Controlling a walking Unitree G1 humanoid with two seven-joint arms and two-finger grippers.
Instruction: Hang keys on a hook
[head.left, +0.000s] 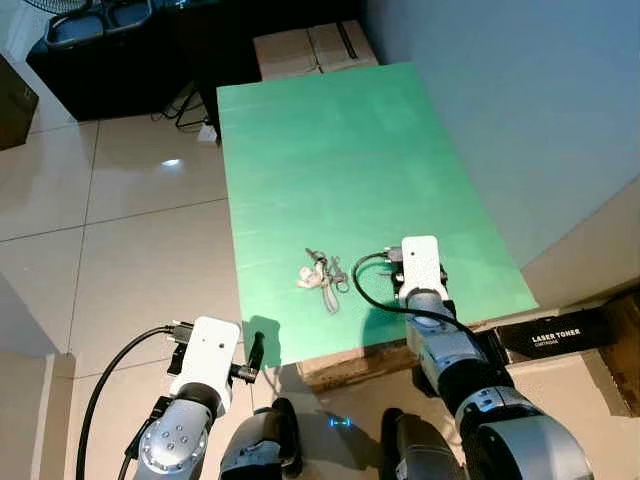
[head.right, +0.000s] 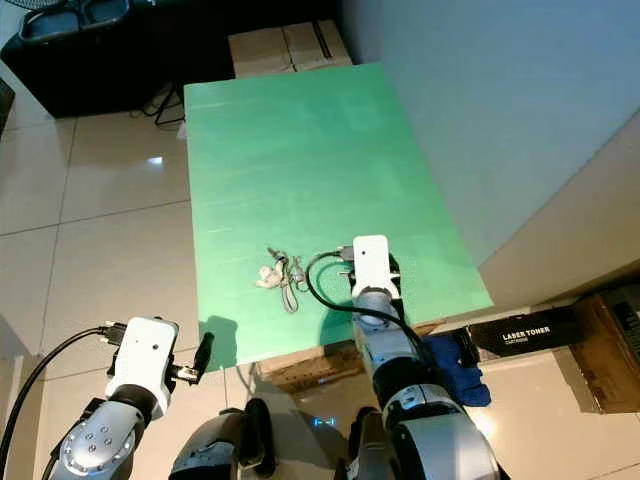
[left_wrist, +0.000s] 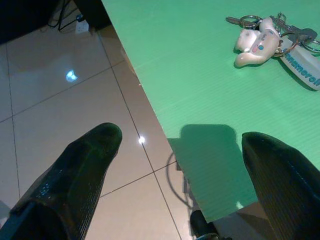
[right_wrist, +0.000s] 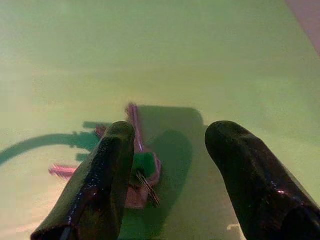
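A bunch of keys (head.left: 322, 272) with a white plush charm and a grey strap lies on the green table top (head.left: 340, 150), near its front edge. My right gripper (right_wrist: 172, 132) hangs open low over the table, just right of the keys, under its white wrist housing (head.left: 420, 265). In the right wrist view, a small pink and green object (right_wrist: 141, 170) lies on the table by one finger (right_wrist: 107, 170); I cannot tell what it is. My left gripper (left_wrist: 182, 137) is open over the table's front left corner and the tiled floor, with the keys (left_wrist: 272, 42) well ahead of it.
A grey wall (head.left: 520, 110) runs along the table's right side. Cardboard boxes (head.left: 310, 48) stand behind the table, next to a black cabinet (head.left: 120, 60) and cables (head.left: 190, 105). A black toner box (head.left: 555, 335) and a blue cloth (head.right: 455, 365) lie at the front right.
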